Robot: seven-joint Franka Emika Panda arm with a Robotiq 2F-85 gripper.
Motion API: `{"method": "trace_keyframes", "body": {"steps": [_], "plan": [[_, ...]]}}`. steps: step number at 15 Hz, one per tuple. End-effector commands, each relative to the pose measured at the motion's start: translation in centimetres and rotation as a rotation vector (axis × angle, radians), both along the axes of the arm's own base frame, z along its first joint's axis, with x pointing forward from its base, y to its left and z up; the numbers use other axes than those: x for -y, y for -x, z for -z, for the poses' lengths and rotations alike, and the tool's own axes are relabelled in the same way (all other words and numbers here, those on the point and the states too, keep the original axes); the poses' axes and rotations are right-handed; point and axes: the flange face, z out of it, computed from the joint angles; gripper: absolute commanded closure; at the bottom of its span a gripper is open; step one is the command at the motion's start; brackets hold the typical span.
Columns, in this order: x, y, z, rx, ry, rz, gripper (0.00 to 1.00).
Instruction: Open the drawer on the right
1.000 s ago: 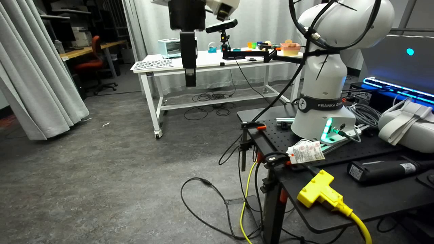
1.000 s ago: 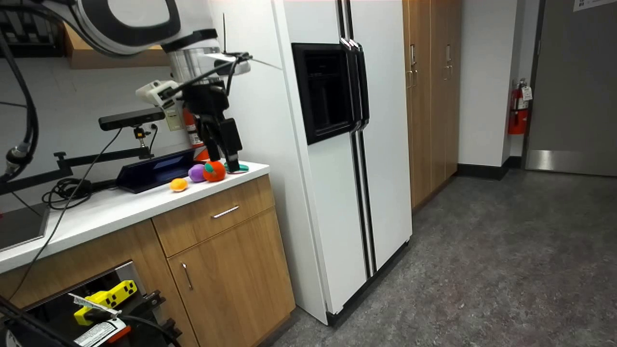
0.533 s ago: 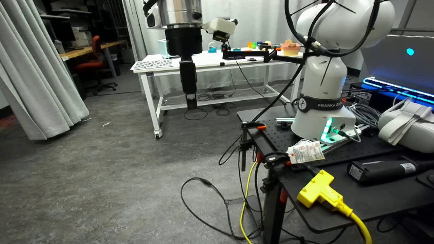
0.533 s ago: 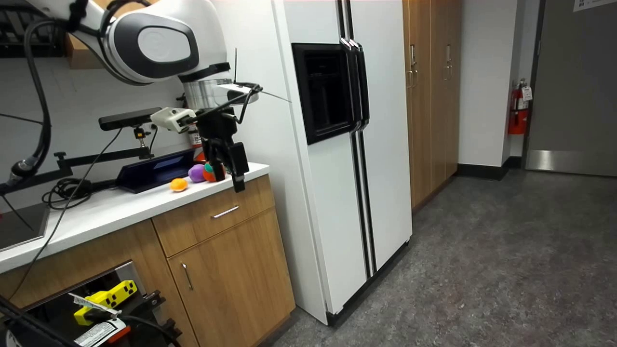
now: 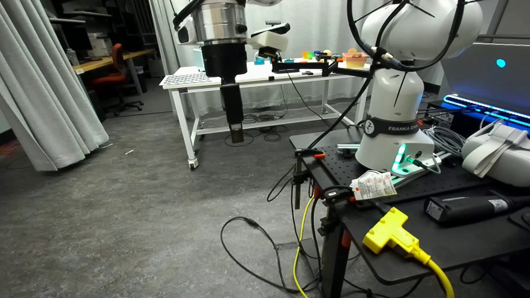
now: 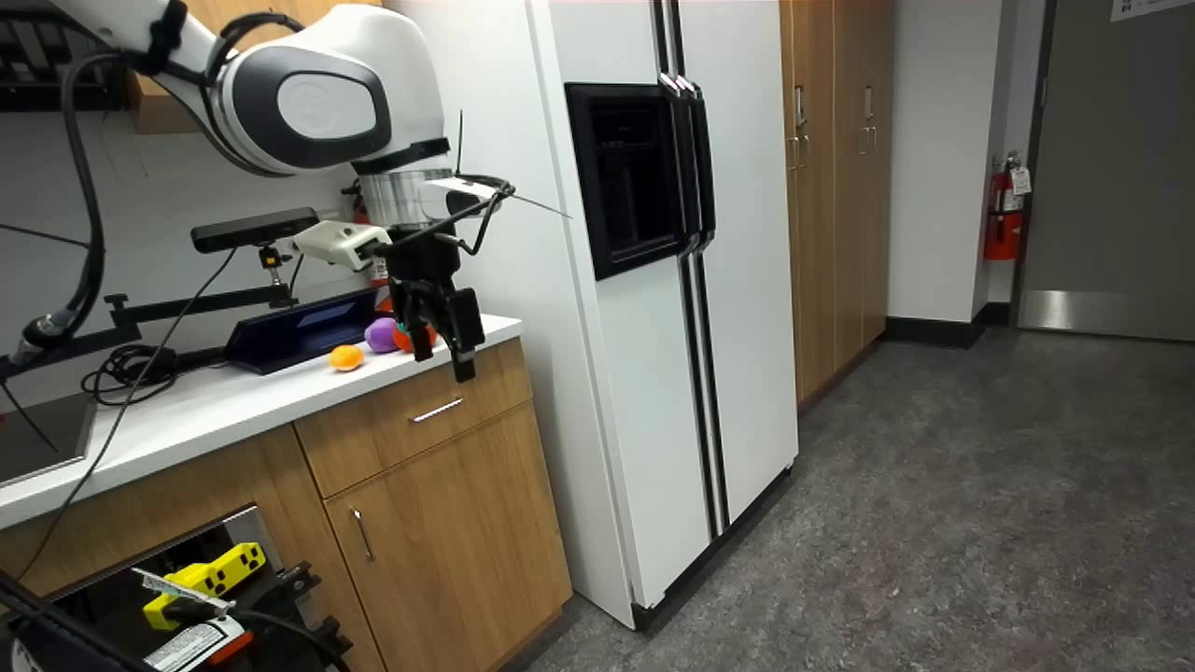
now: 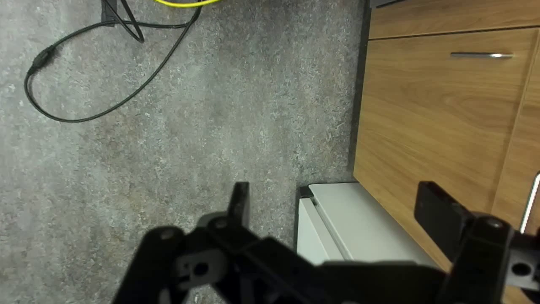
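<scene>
The drawer (image 6: 369, 437) is shut under the white counter in an exterior view. Only its wooden front and silver bar handle (image 6: 437, 410) show; its inside is hidden. In the wrist view, the drawer front (image 7: 522, 156) and its handle (image 7: 530, 202) are at the right edge, beside the right finger. My gripper (image 6: 443, 364) points down, open and empty, with its fingertips a little above the handle in that exterior view. It is apart from the handle. The open gripper (image 7: 334, 190) also shows in the wrist view, and the gripper (image 5: 237, 136) shows side-on in an exterior view.
A cabinet door (image 6: 448, 532) with its own handle (image 6: 362, 535) is below the drawer. A white fridge (image 6: 583, 373) stands close to the right. The counter (image 6: 233, 411) holds an orange toy (image 6: 345, 357) and a purple toy (image 6: 381, 335). A black cart (image 5: 434, 244) carries the arm.
My gripper has come down in front of the drawer, most of it in the first half second, then slightly lower. The drawer has stayed shut.
</scene>
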Motion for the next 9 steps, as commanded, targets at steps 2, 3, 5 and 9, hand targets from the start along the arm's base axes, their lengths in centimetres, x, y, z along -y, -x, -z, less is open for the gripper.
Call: {"method": "trace_keyframes", "body": {"steps": [2, 3, 5, 9], "plan": [[-3.9, -2.3, 3.6, 0.028, -0.056, -0.114, 0.00], [-4.8, -2.8, 4.3, 0.035, -0.072, -0.129, 0.00], [-6.8, -3.8, 5.5, 0.050, -0.109, -0.160, 0.00], [-9.9, -5.9, 6.2, 0.066, -0.158, -0.197, 0.00]]}}
